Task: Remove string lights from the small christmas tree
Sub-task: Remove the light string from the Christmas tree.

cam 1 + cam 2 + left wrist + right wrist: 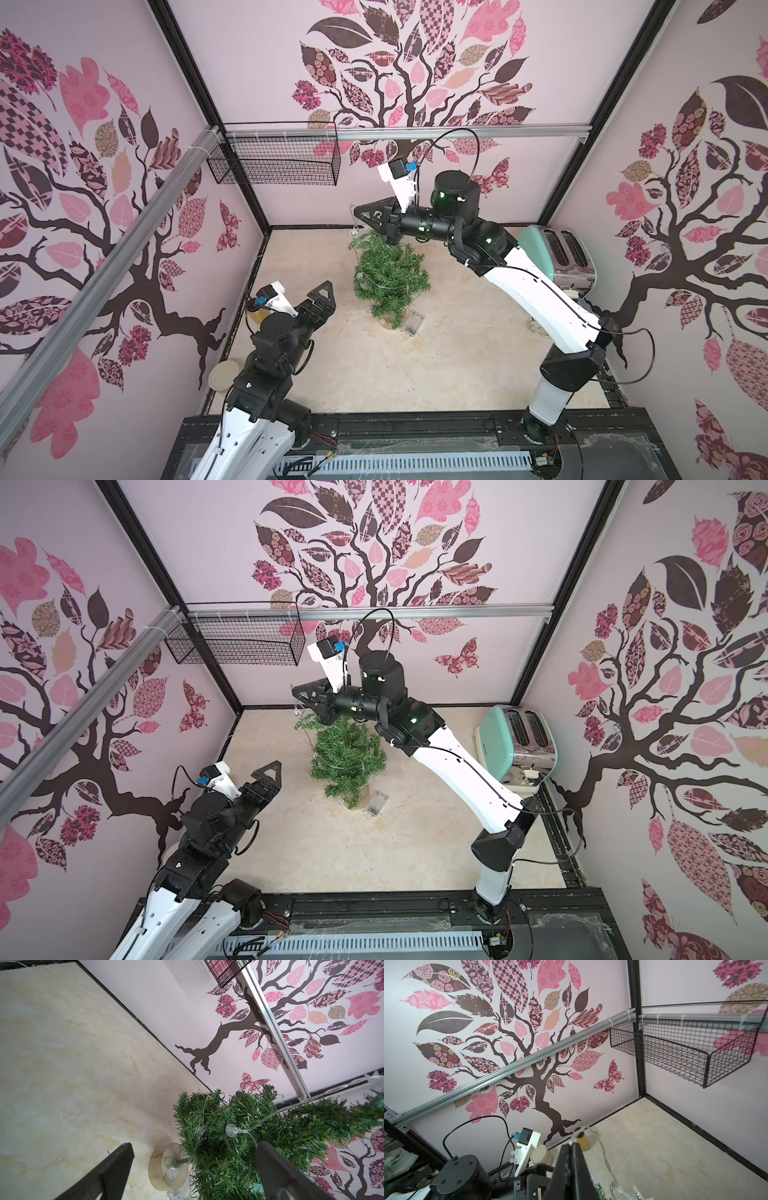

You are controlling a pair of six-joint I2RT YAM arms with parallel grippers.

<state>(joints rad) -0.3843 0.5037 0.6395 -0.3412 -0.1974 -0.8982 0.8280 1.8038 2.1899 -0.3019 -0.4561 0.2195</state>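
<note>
The right end effector (572, 1148) is clamped on the string lights (605, 1159) wire near the top of the small christmas tree (390, 274), presumably to lift loops off the branches. The left end effector (327, 297) hangs open and empty beside the tree. Wire loops encircle the branches. The battery box (413, 323) lies on the surface (457, 353).

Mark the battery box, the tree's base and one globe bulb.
battery box (413, 322): in a top view, clear lid's middle.
tree base (156, 1167): left wrist view, bare tan top.
globe bulb (231, 1130): left wrist view, bulb's centre.
</note>
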